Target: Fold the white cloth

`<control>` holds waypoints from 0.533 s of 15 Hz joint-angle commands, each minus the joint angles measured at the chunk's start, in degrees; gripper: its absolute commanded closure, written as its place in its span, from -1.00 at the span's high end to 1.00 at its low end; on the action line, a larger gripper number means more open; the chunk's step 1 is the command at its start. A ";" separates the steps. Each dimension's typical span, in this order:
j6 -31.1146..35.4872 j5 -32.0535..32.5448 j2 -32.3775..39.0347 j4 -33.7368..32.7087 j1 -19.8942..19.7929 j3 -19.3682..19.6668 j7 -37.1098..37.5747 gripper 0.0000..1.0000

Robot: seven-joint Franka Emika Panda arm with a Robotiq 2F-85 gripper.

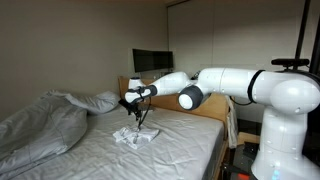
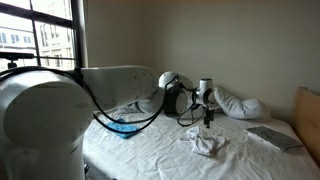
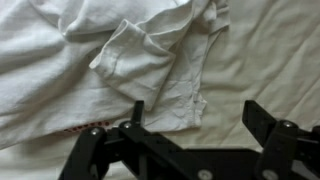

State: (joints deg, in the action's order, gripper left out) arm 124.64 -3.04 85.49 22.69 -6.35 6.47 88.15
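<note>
The white cloth point(image 1: 134, 136) lies crumpled on the bedsheet near the middle of the bed; it also shows as a small rumpled heap point(image 2: 205, 143). In the wrist view the white cloth point(image 3: 120, 60) fills the upper left, wrinkled, with one corner reaching down between the fingers. My gripper point(image 1: 137, 116) hangs just above the cloth, and its jaws stand wide apart and hold nothing. The gripper point(image 2: 208, 120) points down at a slight tilt over the heap. In the wrist view the gripper point(image 3: 195, 112) has its two black fingers either side of the cloth's lower corner.
A big rumpled duvet point(image 1: 45, 120) covers the bed's left side and a pillow point(image 2: 240, 104) lies at the far end. A wooden headboard point(image 1: 205, 108) and a dark monitor point(image 1: 150, 61) stand behind. A grey flat item point(image 2: 272, 137) lies on the sheet.
</note>
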 commanded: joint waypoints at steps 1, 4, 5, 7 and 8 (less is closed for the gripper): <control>-1.41 -2.23 0.09 2.54 -1.49 -1.99 0.67 1.00; -1.67 -2.88 0.23 3.70 -2.21 -3.76 -0.17 1.00; -1.25 -3.32 0.24 4.10 -2.36 -4.46 -0.61 1.00; -1.27 -4.04 0.25 4.67 -2.42 -5.61 -1.16 1.00; -1.59 -4.37 0.26 4.85 -2.43 -6.04 -1.18 1.00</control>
State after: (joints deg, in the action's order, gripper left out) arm 123.65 -5.54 85.74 26.84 -8.15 2.45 88.15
